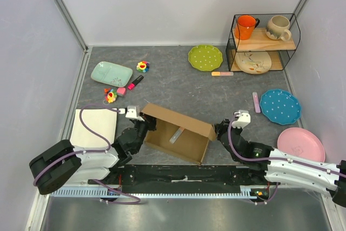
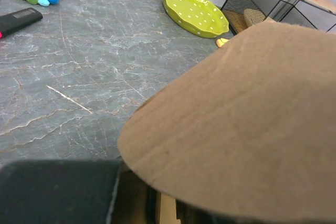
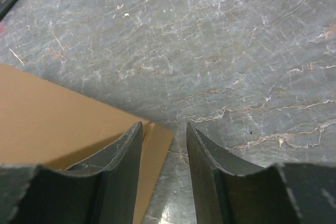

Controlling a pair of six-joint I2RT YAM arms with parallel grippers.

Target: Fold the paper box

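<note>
The paper box [image 1: 178, 133] is brown cardboard, partly folded, with its walls up and its open side toward the arms. A pale strip [image 1: 177, 135] lies inside it. My left gripper [image 1: 141, 125] is at the box's left end. In the left wrist view a blurred cardboard flap [image 2: 247, 114] covers most of the frame. Only the left finger [image 2: 58, 192] shows, set far to the side, but the jaws are nearly shut. My right gripper [image 1: 219, 130] is at the box's right end. It is open [image 3: 164, 129], with a corner of a flap [image 3: 155, 150] between its fingers.
A white flat board [image 1: 94, 128] lies at the left. A green plate [image 1: 205, 57], blue plate [image 1: 279, 106], pink plate [image 1: 300, 144] and teal tray [image 1: 111, 73] lie around. A wire shelf [image 1: 263, 41] holds mugs at the back right. Toys and markers [image 1: 135, 82] lie at the back left.
</note>
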